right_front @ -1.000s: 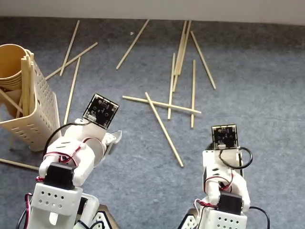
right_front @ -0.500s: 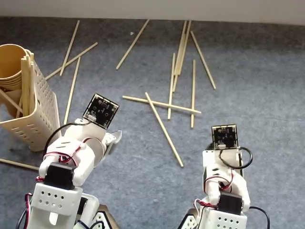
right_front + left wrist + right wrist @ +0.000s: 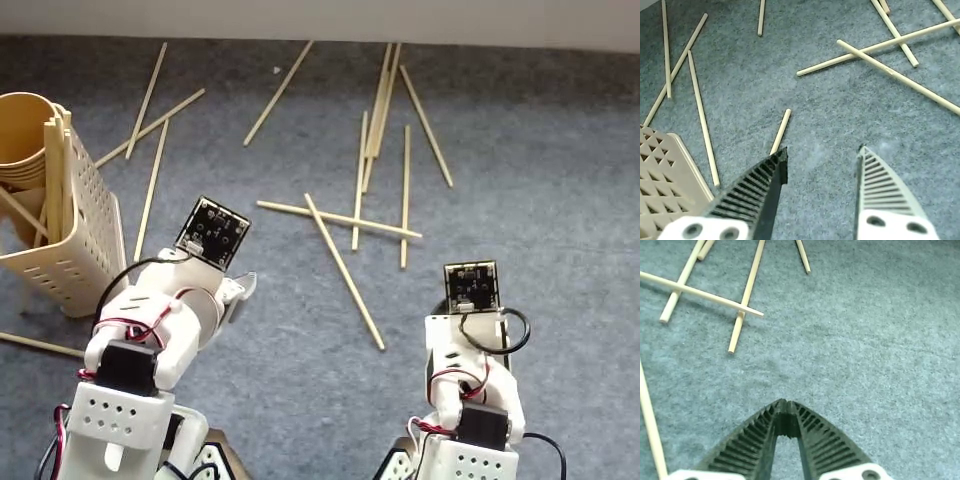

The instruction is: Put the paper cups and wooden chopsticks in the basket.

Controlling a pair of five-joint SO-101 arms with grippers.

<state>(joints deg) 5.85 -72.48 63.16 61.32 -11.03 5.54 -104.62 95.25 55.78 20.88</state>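
Basket [image 3: 85, 235] stands just beside left gripper [image 3: 823, 148], on its dark-finger side. Stacked paper cups [image 3: 22, 140] and a few chopsticks [image 3: 55, 180] stand upright inside. Left gripper's jaws are spread wide over grey carpet [image 3: 560, 200], nothing between them. One loose chopstick [image 3: 781, 131] runs up to the dark finger's tip. Crossed chopsticks [image 3: 335, 222] lie farther ahead, on the carpet. Right gripper [image 3: 785, 402] has its jaws pressed together, empty.

Rough matt grey cloth tabletop [image 3: 560, 200], smooth pale wooden chopsticks [image 3: 343, 271], perforated matt plastic basket [image 3: 90, 230], paper cups [image 3: 25, 140]
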